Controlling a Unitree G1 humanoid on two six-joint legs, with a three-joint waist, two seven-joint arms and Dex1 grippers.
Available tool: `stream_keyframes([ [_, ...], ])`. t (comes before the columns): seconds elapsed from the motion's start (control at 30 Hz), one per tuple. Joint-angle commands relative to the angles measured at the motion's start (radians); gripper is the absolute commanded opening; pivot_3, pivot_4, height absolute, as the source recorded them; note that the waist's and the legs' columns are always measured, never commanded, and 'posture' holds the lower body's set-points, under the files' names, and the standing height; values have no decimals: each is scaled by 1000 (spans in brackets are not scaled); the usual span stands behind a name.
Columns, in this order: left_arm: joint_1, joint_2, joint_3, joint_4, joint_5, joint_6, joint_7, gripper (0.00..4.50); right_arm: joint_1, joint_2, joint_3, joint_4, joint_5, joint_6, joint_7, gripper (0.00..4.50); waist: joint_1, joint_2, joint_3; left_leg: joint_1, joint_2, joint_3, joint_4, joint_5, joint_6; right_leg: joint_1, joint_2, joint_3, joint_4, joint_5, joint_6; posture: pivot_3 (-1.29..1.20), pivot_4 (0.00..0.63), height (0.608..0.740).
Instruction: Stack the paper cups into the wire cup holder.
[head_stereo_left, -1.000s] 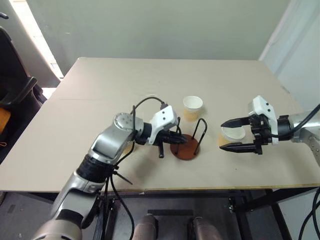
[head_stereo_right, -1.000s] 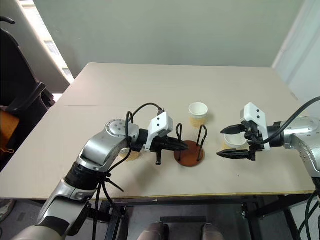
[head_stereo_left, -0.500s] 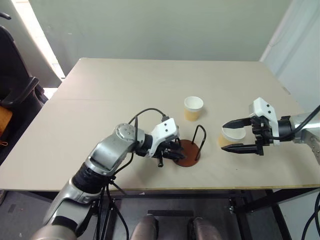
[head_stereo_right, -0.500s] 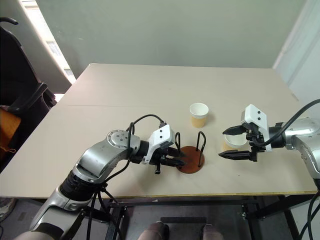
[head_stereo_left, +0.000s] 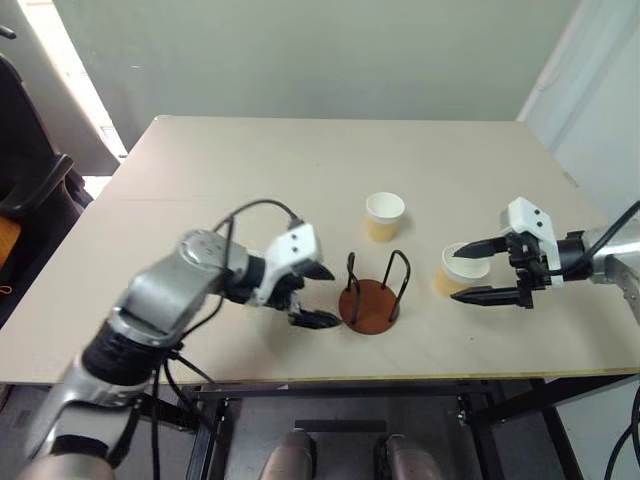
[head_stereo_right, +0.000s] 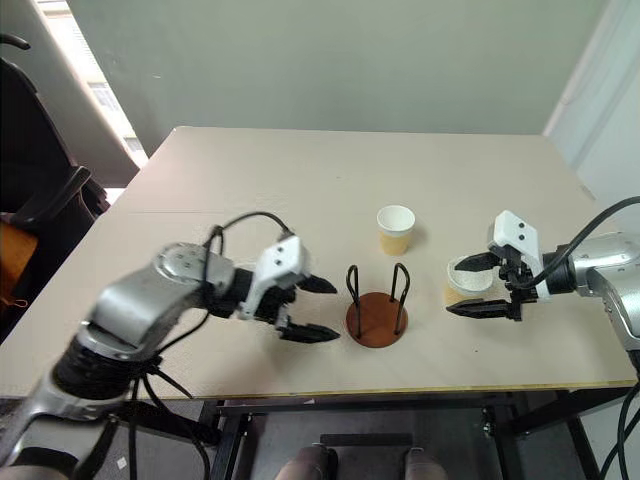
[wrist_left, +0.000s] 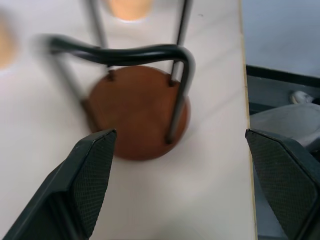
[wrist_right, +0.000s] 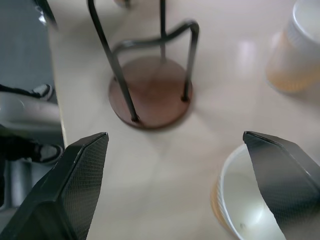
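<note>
Reddish-brown, the disc base of the wire cup holder (head_stereo_left: 370, 306) sits nearest our edge of the tan table (head_stereo_left: 200, 220), its two thin black wire loops standing upright and holding no cup. We see our left gripper (head_stereo_left: 312, 295) just to the left of the holder, its two black fingers spread wide with nothing between them; it points rightward at the holder and stands apart from the base. In the left wrist view the holder (wrist_left: 137, 112) shows between those fingers, untouched.

On the right side of the table our right gripper (head_stereo_left: 474, 270) is likewise spread wide. A paper cup (head_stereo_left: 457, 270) stands upright on the table just by its fingers, white inside and pale tan outside. One finger lies over the cup's rim and the other on the near side of the cup; we cannot tell whether either finger touches it, and the fingers are not closed on it. The right wrist view shows that cup's (wrist_right: 245, 200) open mouth beside one finger, with the holder (wrist_right: 150, 92) farther along.

Farther back, past the holder and a little to its right, a second paper cup (head_stereo_left: 385, 216) stands upright on its own, well clear of both grippers. It is near the middle of the table. Beyond the table's far edge is a pale green wall (head_stereo_left: 320, 50).
</note>
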Motion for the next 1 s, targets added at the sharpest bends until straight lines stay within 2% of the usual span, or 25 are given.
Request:
stream_keyframes([
  [0.03, -30, 60, 99, -21, -34, -40, -32, 4457, -22, -25, 14, 11, -49, -38, 8, 4500, -1, 0, 0, 0, 0, 0, 0, 0, 0, 0, 0, 0, 0, 0, 0, 0, 150, 740],
  [0.17, -61, 76, 246, -34, -163, 13, -43, 4457, -35, -10, 49, 37, -89, -66, 11, 4500, 0, 0, 0, -1, 0, -1, -1, -1, 0, -1, 0, 0, -1, 0, -1, 0, 150, 740],
  [0.4, 44, 33, 235, -80, -127, -50, 81, 4457, -51, 13, 133, 73, -205, -133, -7, 4500, -2, 0, 0, 0, 0, 0, -3, -3, 0, -1, -1, 0, 0, 0, -1, 0, 150, 740],
  [0.53, 58, 17, 245, -101, -153, -29, 133, 4500, -67, 42, 144, 77, -226, -144, -10, 3589, -2, 0, 0, 0, 1, -1, -3, -3, 0, -2, -1, -1, 0, 0, -1, 0, 150, 740],
  [0.7, 63, 16, 240, -99, -167, -24, 164, 4500, -81, 61, 165, 90, -267, -174, -8, 1737, -2, 0, 0, 0, 1, -1, -3, -3, 0, -2, -1, -1, 0, -1, -1, 0, 150, 740],
  [0.87, 66, 22, 235, -91, -163, -33, 178, 4500, -102, 46, 192, 100, -341, -212, -8, 74, -2, 0, 0, 0, 1, -1, -3, -3, -1, -2, -1, -1, 1, 0, -2, 0, 150, 740],
  [1.0, 65, 29, 240, -81, -160, -40, 181, 4500, -122, 34, 157, 100, -323, -215, 29, 29, -2, 0, 0, 0, 1, -1, -3, -4, -1, -2, -1, -1, 1, -1, -2, 0, 150, 740],
])
